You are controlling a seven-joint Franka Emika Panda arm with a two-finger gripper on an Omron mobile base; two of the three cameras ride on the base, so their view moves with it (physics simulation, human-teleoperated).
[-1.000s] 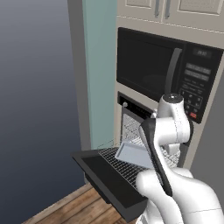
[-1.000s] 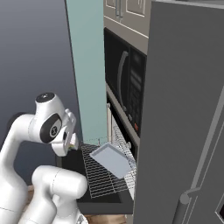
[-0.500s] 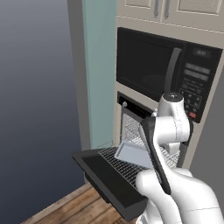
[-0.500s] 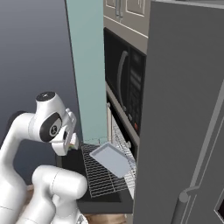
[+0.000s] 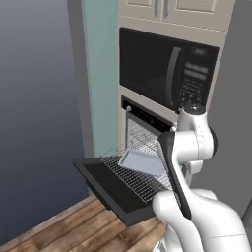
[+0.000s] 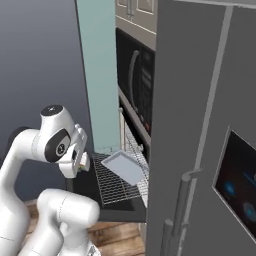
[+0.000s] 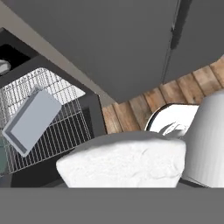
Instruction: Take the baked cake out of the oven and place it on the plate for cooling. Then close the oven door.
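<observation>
The end effector point(image 6: 81, 163) seems clenched on the cake point(image 7: 122, 161), above the open oven door's point(image 5: 106, 184) outer edge, the tray point(image 5: 142, 161) lying ovenward, skewed across the rack point(image 6: 112, 182).

Black microwave point(image 5: 167, 74) w/ keypad at 12 o'clock; grey fridge point(image 6: 200, 125) at 3; wood floor point(image 5: 74, 231) at 6.

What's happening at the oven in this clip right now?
The oven door hangs open with a wire rack pulled out over it, and an empty grey baking tray sits on the rack. In the hand view, the white cake sits right up against the camera, apparently held by the gripper, away from the tray. The door isn't closed yet.
</observation>
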